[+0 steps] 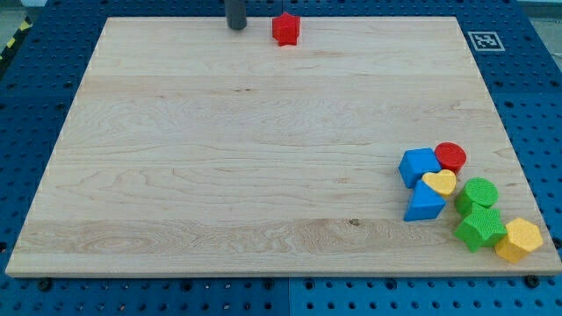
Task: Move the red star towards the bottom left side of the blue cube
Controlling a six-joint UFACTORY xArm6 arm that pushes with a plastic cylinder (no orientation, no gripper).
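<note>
At the view's top edge of the wooden board (219,158), 1 red star (285,28), lying alone and well apart from every other block. Just to its left, 1 dark rod, my tip (237,27) resting on the board, near the star but with a gap between, not touching. No gripper on this arm, so nothing open, closed or held.

In the board's bottom right corner, 7 blocks in 1 tight cluster. 2 blue: 1 blue cube (419,166) at the cluster's upper left and 1 blue triangular block (425,203) just below it. 1 red cylinder (450,156) touching the cube's right side. 2 yellow: 1 yellow heart (440,183) wedged between the 2 blue blocks, and 1 yellow hexagonal block (519,240) at the far right, just inside the board's edge. 2 green: 1 green cylinder (479,193) and, just below, 1 green block (479,228) of unclear shape.

Counted in all: 8 blocks. At the top right corner, 1 black-and-white marker tag (484,40).
</note>
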